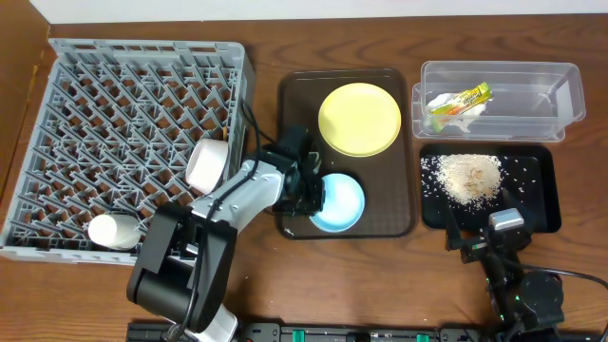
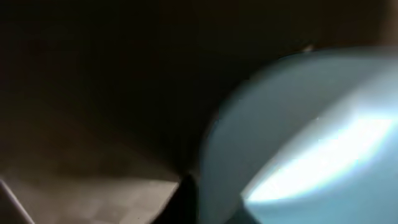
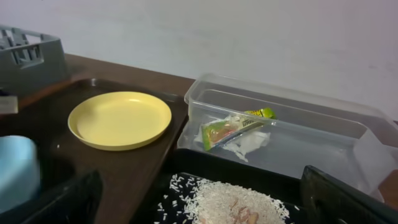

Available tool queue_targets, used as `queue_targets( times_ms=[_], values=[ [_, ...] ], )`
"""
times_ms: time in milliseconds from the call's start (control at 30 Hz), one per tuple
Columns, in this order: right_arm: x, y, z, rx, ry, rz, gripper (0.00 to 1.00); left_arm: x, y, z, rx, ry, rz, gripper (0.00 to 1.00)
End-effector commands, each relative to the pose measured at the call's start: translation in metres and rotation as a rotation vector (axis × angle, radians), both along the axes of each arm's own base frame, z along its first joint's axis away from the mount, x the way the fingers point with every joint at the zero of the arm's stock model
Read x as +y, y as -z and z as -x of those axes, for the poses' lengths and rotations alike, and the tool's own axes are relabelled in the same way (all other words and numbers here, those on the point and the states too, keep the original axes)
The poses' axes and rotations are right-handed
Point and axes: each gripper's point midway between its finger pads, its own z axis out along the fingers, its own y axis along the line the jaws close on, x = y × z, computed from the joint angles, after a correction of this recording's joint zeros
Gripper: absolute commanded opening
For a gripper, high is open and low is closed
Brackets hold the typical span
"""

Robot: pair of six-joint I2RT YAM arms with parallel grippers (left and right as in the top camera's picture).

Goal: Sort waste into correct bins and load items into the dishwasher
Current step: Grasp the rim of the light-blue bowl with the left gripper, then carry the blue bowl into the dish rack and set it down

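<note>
The light blue bowl lies on the dark brown tray, in front of the pale yellow plate. My left gripper is at the bowl's left rim. The left wrist view is a blur filled by the bowl, so I cannot tell whether the jaws hold it. A small white bowl rests on its side in the grey dish rack. The wrapper with white paper lies in the clear tub. The rice heap is on the black tray. My right gripper is open and empty, at that tray's near edge.
A second white rounded item lies at the rack's front left corner. The right wrist view shows the plate, the wrapper in the tub and the rice between my open fingers.
</note>
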Motion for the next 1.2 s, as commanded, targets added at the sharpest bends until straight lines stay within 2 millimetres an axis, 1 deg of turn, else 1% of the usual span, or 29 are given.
queue_targets(
  times_ms=[0,67,100,167,267,300,367,433,500,600,667,733,767,900,1100,1167],
  values=[
    [-0.001,0.002,0.0,0.006,0.003,-0.003,0.99,0.005,-0.01,-0.011,-0.015,-0.067,-0.005,0.08],
    [-0.001,0.002,0.0,0.006,0.003,-0.003,0.99,0.011,-0.031,-0.022,-0.049,-0.097,0.005,0.08],
    [-0.001,0.002,0.0,0.006,0.003,-0.003,0.99,0.018,-0.046,-0.029,-0.079,-0.119,-0.006,0.07],
    [-0.001,0.002,0.0,0.005,0.003,-0.003,0.99,0.044,-0.076,-0.041,-0.158,-0.172,-0.086,0.07],
    [-0.001,0.002,0.0,0.006,0.003,-0.003,0.99,0.107,-0.13,-0.051,-0.338,-0.273,-0.327,0.08],
    [-0.001,0.002,0.0,0.006,0.003,-0.003,0.99,0.142,-0.159,-0.051,-0.438,-0.337,-0.477,0.08],
    [-0.001,0.002,0.0,0.006,0.003,-0.003,0.99,0.191,-0.202,-0.041,-0.576,-0.443,-0.709,0.08],
    [-0.001,0.002,0.0,0.006,0.003,-0.003,0.99,0.229,-0.241,-0.023,-0.669,-0.531,-0.925,0.08],
    [-0.001,0.002,0.0,0.006,0.003,-0.003,0.99,0.258,-0.277,-0.004,-0.739,-0.617,-1.124,0.08],
    [-0.001,0.002,0.0,0.006,0.003,-0.003,0.99,0.285,-0.314,0.016,-0.789,-0.714,-1.36,0.08],
    [-0.001,0.002,0.0,0.005,0.003,-0.003,0.99,0.295,-0.323,0.018,-0.767,-0.714,-1.447,0.08],
    [-0.001,0.002,0.0,0.006,0.003,-0.003,0.99,0.306,-0.322,0.013,-0.718,-0.699,-1.488,0.08],
    [-0.001,0.002,0.0,0.006,0.003,-0.003,0.99,0.318,-0.316,0.01,-0.658,-0.694,-1.528,0.08],
    [-0.001,0.002,0.0,0.006,0.003,-0.003,0.99,0.336,-0.292,0.002,-0.532,-0.667,-1.578,0.08],
    [-0.001,0.002,0.0,0.005,0.003,-0.003,0.99,0.34,-0.258,-0.021,-0.434,-0.58,-1.61,0.08],
    [-0.001,0.002,0.0,0.005,0.003,-0.003,0.99,0.34,-0.243,-0.029,-0.395,-0.537,-1.62,0.07]
  ],
)
